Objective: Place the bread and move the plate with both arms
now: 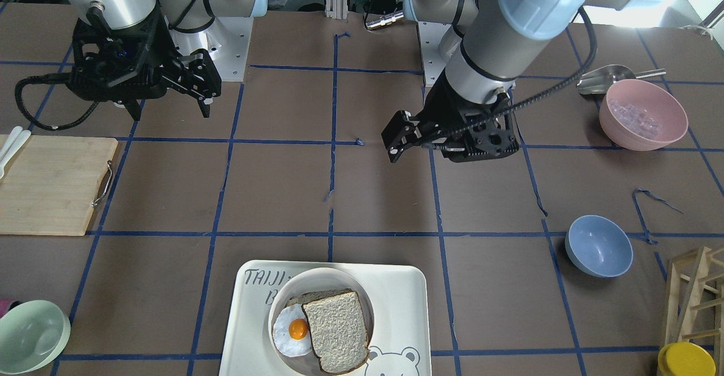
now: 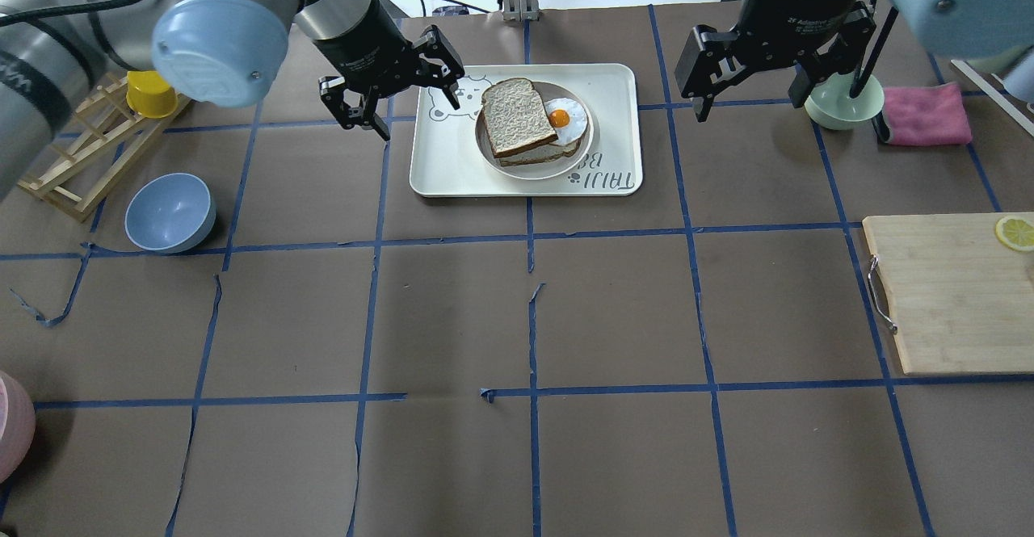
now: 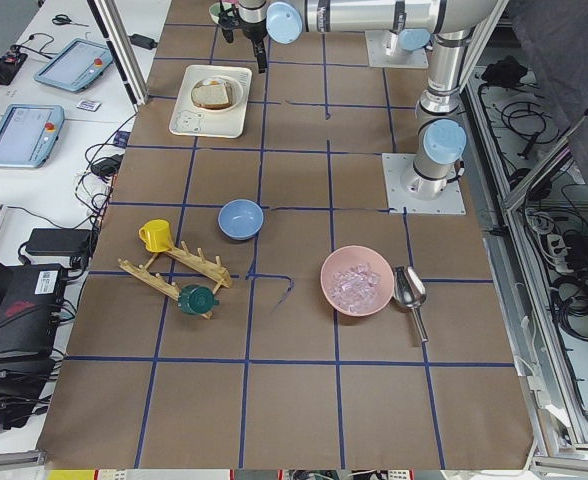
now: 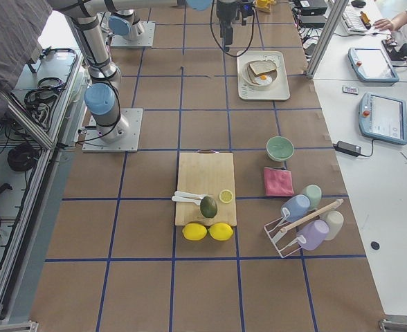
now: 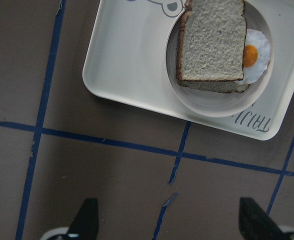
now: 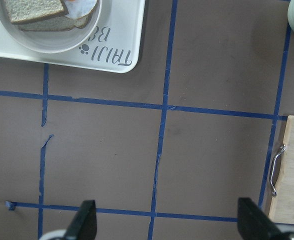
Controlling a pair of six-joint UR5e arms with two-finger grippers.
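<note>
The bread lies on top of a fried egg and a second slice in the round cream plate. The plate sits on the white "TAIJI BEAR" tray. My left gripper is open and empty, raised beside the tray's left edge. My right gripper is open and empty, raised to the right of the tray. The left wrist view shows the bread, the plate and the tray. The right wrist view shows the plate at its top left corner.
A blue bowl and a wooden rack with a yellow cup stand at the left. A green bowl, a pink cloth and a wooden cutting board are at the right. A pink bowl stands near the robot's left side.
</note>
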